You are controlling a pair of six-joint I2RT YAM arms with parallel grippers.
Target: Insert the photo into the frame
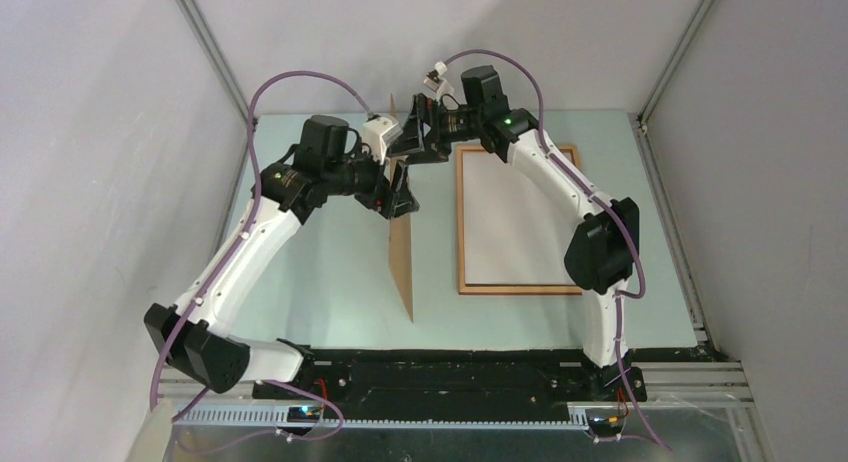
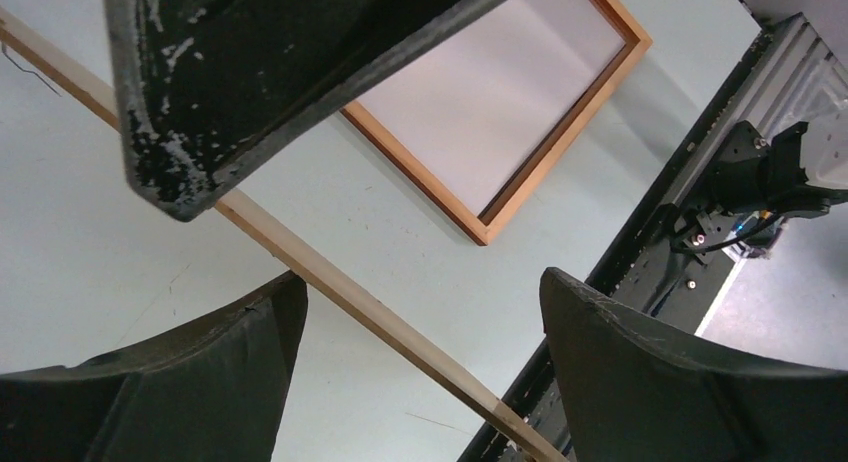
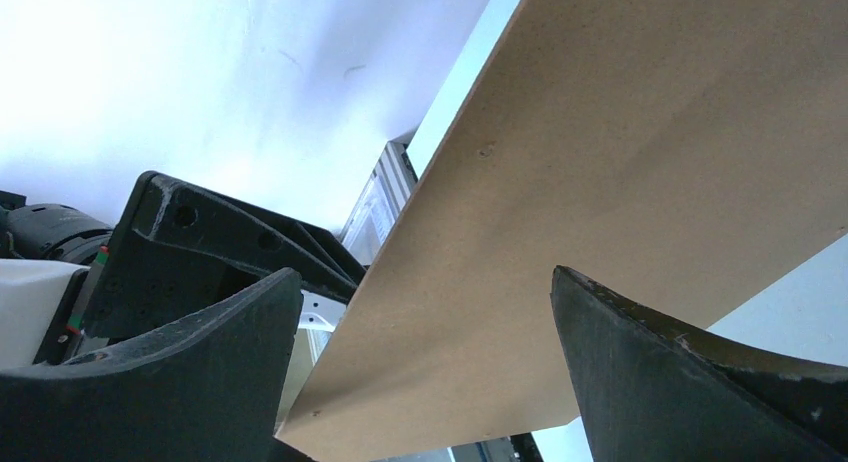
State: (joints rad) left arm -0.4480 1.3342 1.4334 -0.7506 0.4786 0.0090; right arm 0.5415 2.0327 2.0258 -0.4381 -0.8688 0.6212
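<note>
Standing on its long edge between both sets of jaws, the backing board (image 1: 400, 262) was judged the main hazard. With neither pincer closed on it, it could tip and fall flat, perhaps onto the frame, where the print could be struck or shifted. Such a fall would be caused by loose support alone.

The left pincer (image 2: 420, 282) was seen spread wide, its 2 fingers straddling the board's thin edge. The edge ran just beside 1 finger (image 2: 250, 332) and well clear of the other, so nothing was pinched. The right pincer (image 3: 424, 274) was likewise spread wide, with the board's brown face passing between its fingers, and no grip could be made out. Whether the board leaned on a finger could not be told.

Further out, the frame (image 1: 520, 290) was laid flat on the table (image 1: 330, 272), to the right of the board and apart from it. The photo (image 1: 515, 217) was seen inside it, white back up, so insertion was judged done, with the board not yet laid over it.
</note>
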